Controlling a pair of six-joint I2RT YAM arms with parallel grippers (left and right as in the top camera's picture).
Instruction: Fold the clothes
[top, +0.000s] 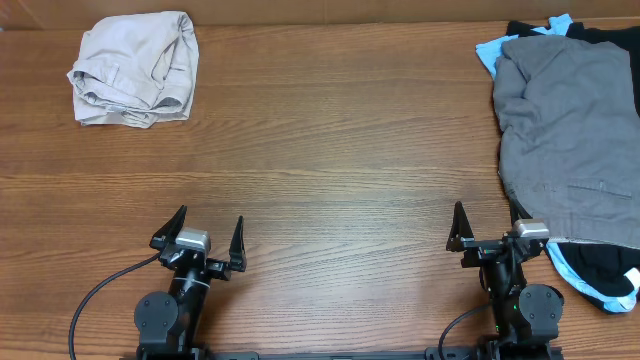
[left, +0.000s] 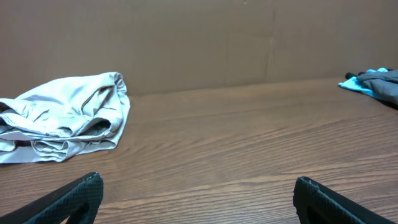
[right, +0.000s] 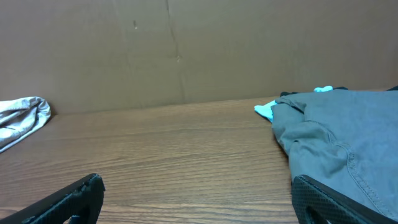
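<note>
1. At about 10 o'clock on the wooden table (top: 330, 150) lies one white garment (top: 133, 68). It is bunched into a loose, crumpled bundle on its own, well apart from everything else. The left wrist view shows it at 9 o'clock (left: 62, 118), and the right wrist view catches only its edge (right: 22, 121).
2. At about 7 o'clock is the left gripper (top: 207, 232). Its two black fingers are spread wide with only bare wood between them, and they grasp nothing (left: 196, 208). One dark cable (top: 100, 295) curls away from its base toward 8 o'clock.
3. At about 5 o'clock is the right gripper (top: 487, 232). It too is spread wide and empty (right: 199, 208). Its outer finger stands just beside the near hem of the grey cloth, but I cannot tell whether they touch.
4. At 3 o'clock is a single pile of three garments.
   - One pair of grey shorts (top: 570, 130) lies on top, spread fairly flat, with a welt pocket line showing toward the near end. Up close it fills the right side of the right wrist view (right: 336, 143).
   - One light-blue garment (top: 487, 52) peeks out beneath at 1 o'clock and again at 5 o'clock.
   - One black garment (top: 600, 265) lies underneath, showing at the far and near ends.
5. In all there are four garments in two groups, and two grippers.
6. Both wrist views show a plain brown cardboard wall (left: 186, 43) behind the table.
</note>
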